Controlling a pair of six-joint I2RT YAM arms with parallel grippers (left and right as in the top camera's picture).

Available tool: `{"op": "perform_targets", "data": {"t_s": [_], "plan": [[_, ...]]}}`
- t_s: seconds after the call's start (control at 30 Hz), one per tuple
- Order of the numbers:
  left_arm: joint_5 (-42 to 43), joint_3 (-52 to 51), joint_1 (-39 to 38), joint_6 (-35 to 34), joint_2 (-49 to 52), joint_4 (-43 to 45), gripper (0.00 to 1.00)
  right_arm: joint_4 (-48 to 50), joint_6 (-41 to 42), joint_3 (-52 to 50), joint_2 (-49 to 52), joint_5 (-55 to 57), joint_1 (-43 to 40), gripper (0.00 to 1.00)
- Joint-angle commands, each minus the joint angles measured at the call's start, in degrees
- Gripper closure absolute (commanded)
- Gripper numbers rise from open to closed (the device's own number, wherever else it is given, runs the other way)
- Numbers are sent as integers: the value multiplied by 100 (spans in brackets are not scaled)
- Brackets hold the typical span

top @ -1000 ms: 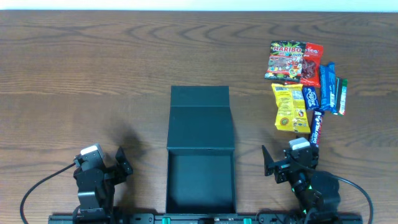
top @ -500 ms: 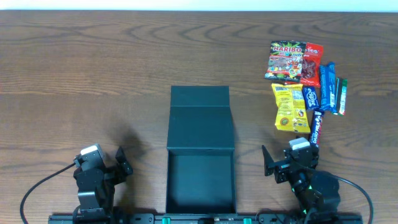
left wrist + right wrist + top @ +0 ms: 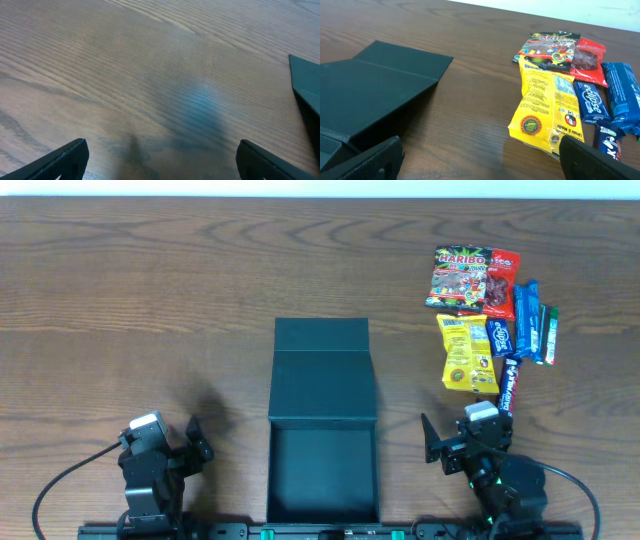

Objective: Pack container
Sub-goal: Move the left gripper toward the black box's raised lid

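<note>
Nothing moved since prior frame. We note container [image 3: 322,375] centre-table, lid flapped toward 12 o'clock for loading; snacks [image 3: 468,352] at 2 o'clock. Left gripper [image 3: 162,156] and right gripper [image 3: 480,155] parked at 8 and 4 o'clock, jaws wide, empty, ready for pickup.

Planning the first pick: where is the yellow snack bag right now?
In the overhead view, the yellow bag lies right of the container, just below the Haribo bag.
</note>
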Motion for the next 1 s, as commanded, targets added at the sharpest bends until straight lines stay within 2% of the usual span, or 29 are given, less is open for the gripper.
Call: {"op": "perform_targets", "data": {"t_s": [0.0,0.4,0.47,0.53,0.7,0.73,0.8,0.87,0.97], "plan": [[-55,-50,2,85,-39,7,5,-2,-76,-42,-42,15,48,1],[-87,-50,2,109,-39,26,5,-2,-76,-42,-42,15,48,1],[-120,-50,2,-2,-39,297,5,0,-76,-42,-42,15,48,1],[846,-50,2,-634,-39,675,5,-2,-76,-42,-42,15,48,1],[2968,-50,2,-1381,-39,1648,5,0,-76,-42,-42,15,48,1],[3453,-50,2,-1499,-37,1902,5,0,-74,-42,-42,15,48,1],[4905,-48,0,-1226,-7,2699,5,0,-76,-42,-42,15,48,1],[5329,22,-11,-1246,140,2804,4,0,-76,-42,-42,15,48,1],[5093,422,-120,-658,699,2444,4,-2,-76,-42,-42,15,48,1]]}}
